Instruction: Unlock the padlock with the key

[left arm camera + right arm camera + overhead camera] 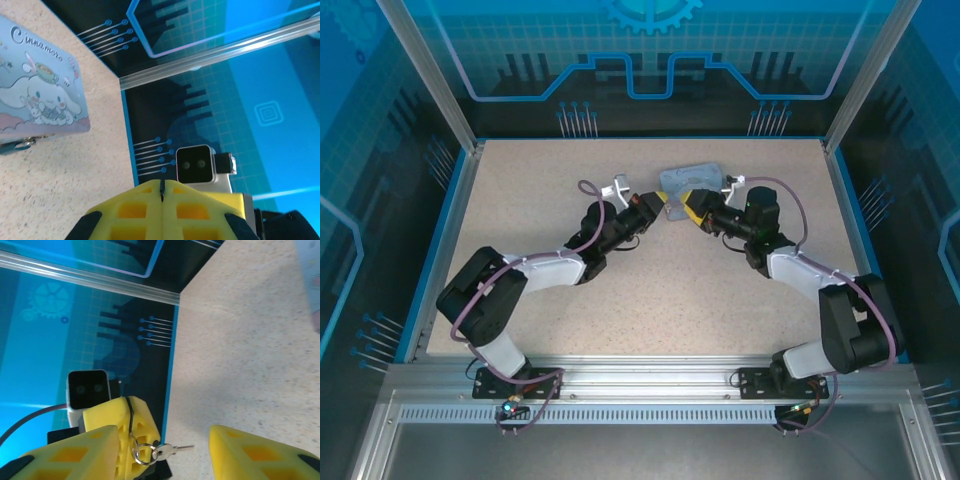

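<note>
In the left wrist view my left gripper (161,186) is shut on a thin dark cord. In the right wrist view the left gripper's yellow fingers (142,425) hold that cord, and a ring (142,454) with a small silvery key (175,450) hangs from it. My right gripper (165,440) is open, its two fingers on either side of the hanging key without touching it. Seen from above, both grippers meet just in front of the tin, the left gripper (658,200) facing the right gripper (692,208). A small dark-and-silvery piece, apparently the padlock (21,144), sits at the tin's edge.
The pale blue cartoon-print tin (692,180) (40,100) lies on the speckled table (620,300) just behind the grippers. Blue walls and aluminium posts (430,80) enclose the table on three sides.
</note>
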Motion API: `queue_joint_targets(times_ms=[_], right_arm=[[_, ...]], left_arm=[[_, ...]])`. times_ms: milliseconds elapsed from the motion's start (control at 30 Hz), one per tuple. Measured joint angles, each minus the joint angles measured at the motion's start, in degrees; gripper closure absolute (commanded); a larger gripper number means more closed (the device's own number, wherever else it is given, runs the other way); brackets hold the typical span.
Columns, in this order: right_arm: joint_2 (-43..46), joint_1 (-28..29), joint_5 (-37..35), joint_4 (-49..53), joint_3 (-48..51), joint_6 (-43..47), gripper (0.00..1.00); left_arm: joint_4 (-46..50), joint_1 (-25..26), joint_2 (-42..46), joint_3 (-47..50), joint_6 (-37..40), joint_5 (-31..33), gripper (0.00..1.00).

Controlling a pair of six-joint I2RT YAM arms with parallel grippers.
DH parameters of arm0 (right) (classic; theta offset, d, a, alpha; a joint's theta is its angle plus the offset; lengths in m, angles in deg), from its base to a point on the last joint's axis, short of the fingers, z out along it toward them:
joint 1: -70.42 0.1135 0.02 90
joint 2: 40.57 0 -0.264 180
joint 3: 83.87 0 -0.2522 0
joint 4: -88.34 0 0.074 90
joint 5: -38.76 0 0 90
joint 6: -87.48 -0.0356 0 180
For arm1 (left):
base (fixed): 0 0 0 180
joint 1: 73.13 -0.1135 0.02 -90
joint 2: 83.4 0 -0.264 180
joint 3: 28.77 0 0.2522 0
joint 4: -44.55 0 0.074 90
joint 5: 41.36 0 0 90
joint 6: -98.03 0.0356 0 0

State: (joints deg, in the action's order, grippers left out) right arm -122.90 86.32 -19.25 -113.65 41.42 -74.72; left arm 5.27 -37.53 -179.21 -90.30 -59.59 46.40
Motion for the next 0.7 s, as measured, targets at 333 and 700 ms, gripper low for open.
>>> queue_joint_targets(times_ms=[333, 700], right_arm=[[-2.1, 3.5, -2.3, -6.4, 0.0, -2.9, 0.61], [-3.7, 4.8, -3.1, -8.9, 0.0, -3.9, 0.68]], left_arm=[[-2.7, 1.4, -1.5, 0.0, -3.1, 4.5, 1.00], [-3.1, 1.8, -1.9, 0.0, -4.6, 7.2, 1.00]])
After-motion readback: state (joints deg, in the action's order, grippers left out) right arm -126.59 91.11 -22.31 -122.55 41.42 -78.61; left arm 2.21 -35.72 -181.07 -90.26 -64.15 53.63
